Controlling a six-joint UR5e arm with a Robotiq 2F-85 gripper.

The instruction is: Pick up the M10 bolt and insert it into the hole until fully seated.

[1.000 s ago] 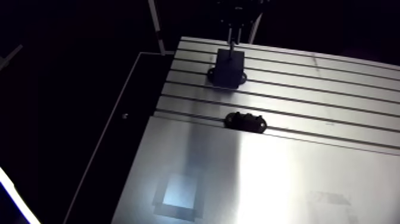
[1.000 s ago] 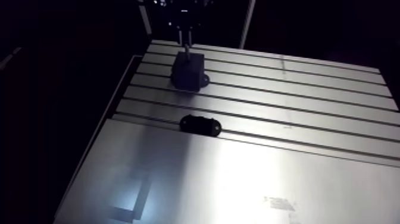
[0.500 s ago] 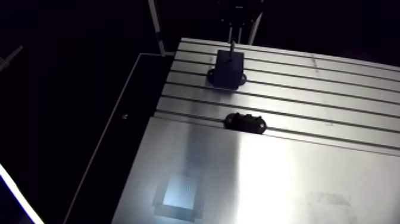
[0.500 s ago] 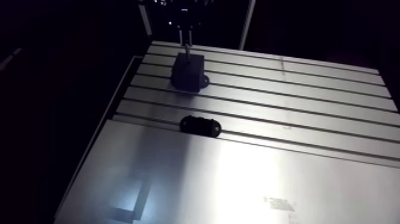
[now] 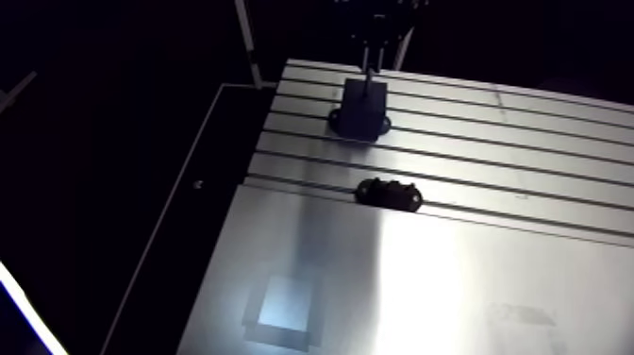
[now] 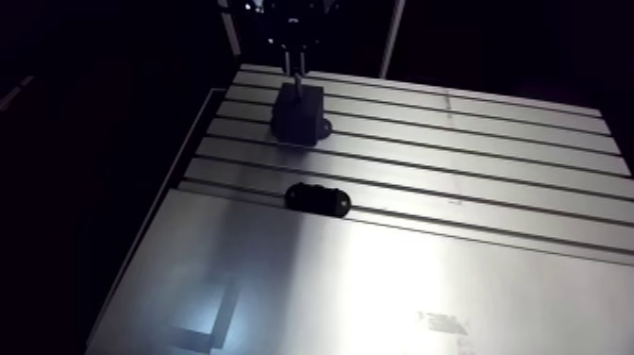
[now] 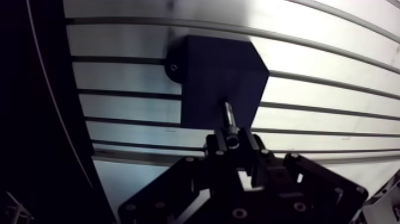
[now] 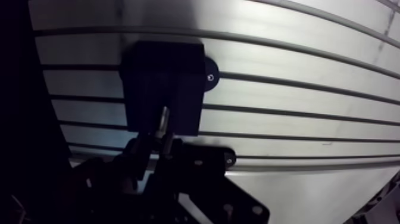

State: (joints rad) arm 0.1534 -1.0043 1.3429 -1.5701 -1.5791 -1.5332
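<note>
The bolt (image 7: 228, 115) is pinched between the fingers (image 7: 215, 149) of the gripper (image 7: 233, 143). Its shank points down over the top face of the dark block (image 7: 208, 71); whether the tip touches the block cannot be told. The block sits on the slotted counter (image 5: 491, 142). In the arm view a small black bracket (image 5: 388, 193) lies on the counter, apart from the block.

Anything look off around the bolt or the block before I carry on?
Nothing stands out. The gripper holds the bolt upright over the dark block, which sits flat on the slotted table. A small black bracket lies apart from the block on the table.
</note>
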